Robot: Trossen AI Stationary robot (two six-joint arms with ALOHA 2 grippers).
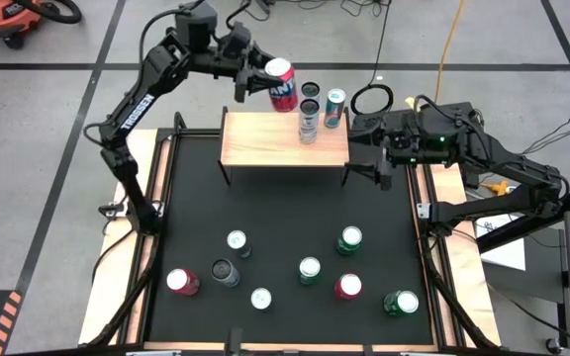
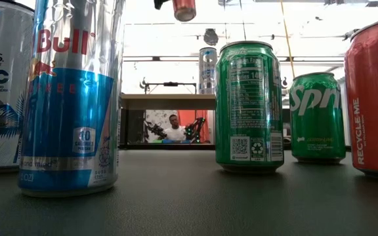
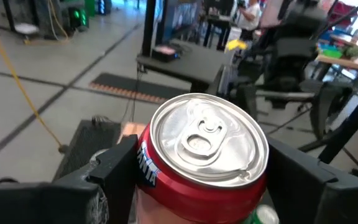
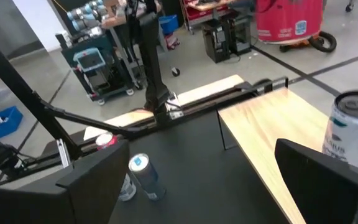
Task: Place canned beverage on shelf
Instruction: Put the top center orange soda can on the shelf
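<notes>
The left gripper [image 1: 261,82] has its jaws closed on a red can [image 1: 281,83], clamped at its sides; the left wrist view shows the silver lid [image 3: 207,139] with its pull tab between the two dark fingers [image 3: 114,171]. The can is held upright in the air, just past the far edge of the shelf [image 1: 265,140], near the middle of that edge, not resting on the board. In the low view only its underside [image 2: 184,8] shows, high above the shelf.

On the shelf's far edge stands a slim silver can [image 1: 309,125]. Two more cans, a dark one [image 1: 311,92] and a teal one [image 1: 334,107], stand close behind it; whether they rest on the board or beyond it cannot be told.

The right gripper [image 1: 364,166] waits just beside the shelf's right end, jaws wide open and empty.

On the black surface [image 1: 196,218] nearer the camera stand eight more cans, well apart from the shelf: red, green, silver and dark ones.
</notes>
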